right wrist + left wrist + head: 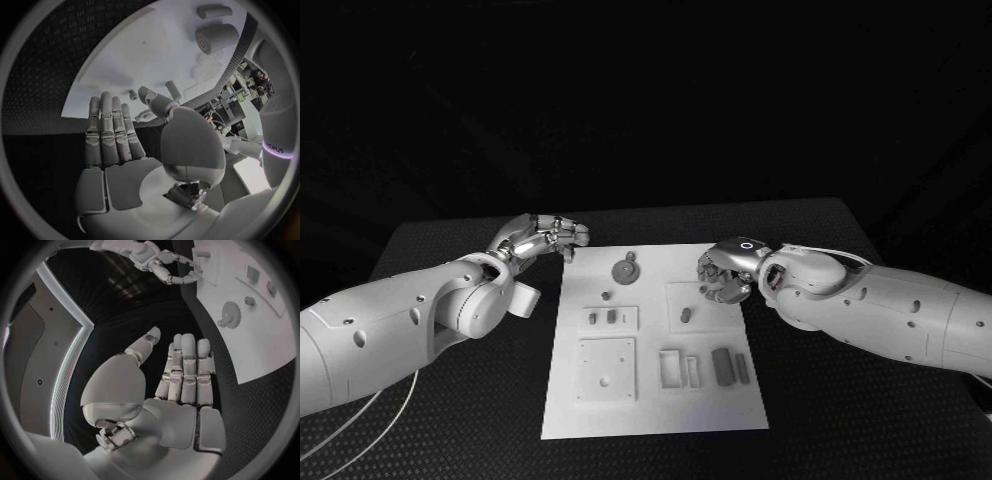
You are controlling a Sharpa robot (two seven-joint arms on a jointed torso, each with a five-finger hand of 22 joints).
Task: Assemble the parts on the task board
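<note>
Board: the white task board [733, 405] lies flat in the middle of the black worktop [444, 250], long side running away from the robot, so both arms can reach it from either side.
Left hand: the left hand [542, 237] hovers over the worktop just beside the board's far left corner. Its fingers [187, 365] are straight and close together, the thumb apart, and it holds nothing. I judge it is parked clear so as not to cover the parts.
Gear: a round toothed gear [629, 270] sits near the far edge of the board, between the two hands, untouched.
Small pegs: two small parts [603, 317] stand in a raised square left of centre; another small peg [606, 294] stands just beyond them.
Plate: a larger square plate [607, 368] lies nearer the robot on the left half, flat.
Slots: two open rectangular trays and two cylinders lie side by side on the right half, near the robot.
Oval part: a small oval part [685, 315] rests in the square field on the right half.
Right hand: the right hand [728, 272] hangs over the far right edge of the board, close above that square field. The wrist view shows its fingers [109, 130] extended and empty, nothing in the palm.
Stage: judging by the untouched parts, assembly looks barely begun; the right hand seems placed to reach for a piece first.
</note>
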